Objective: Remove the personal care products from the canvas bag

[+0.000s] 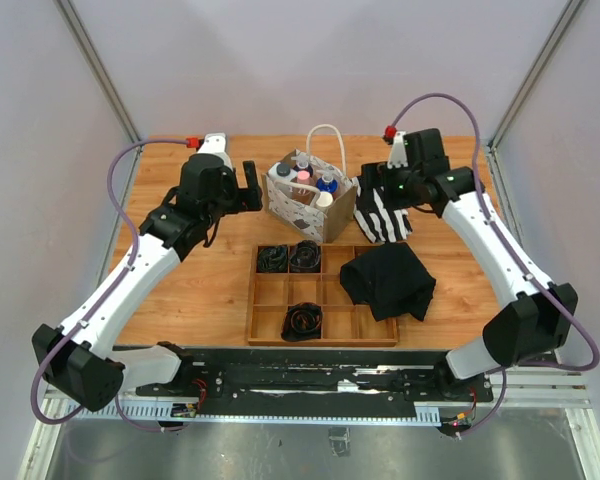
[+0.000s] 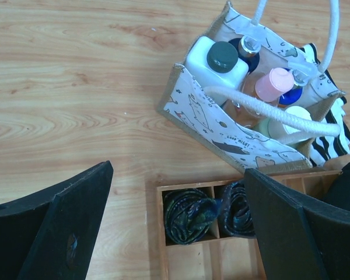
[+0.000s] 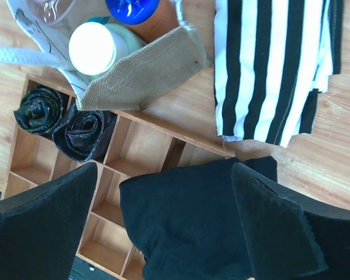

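Left gripper [image 2: 178, 170] and right gripper [image 3: 164, 169], jaws apart and empty, flank the off-white speckled canvas bag [image 1: 300, 205] at the wooden tabletop's [image 1: 220, 290] 12 o'clock; its small capped plastic bottles [image 2: 272, 84], upright inside, look light, rigid, slippery: grasp bodies below caps.

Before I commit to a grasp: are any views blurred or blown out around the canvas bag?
Top external: evenly lit and sharp, but the canvas bag is small in frame. Left wrist: bag and white bottle crisp; the near left gripper fingers are featureless black. Right wrist: the white cap is washed out; the black cloth shows little detail.
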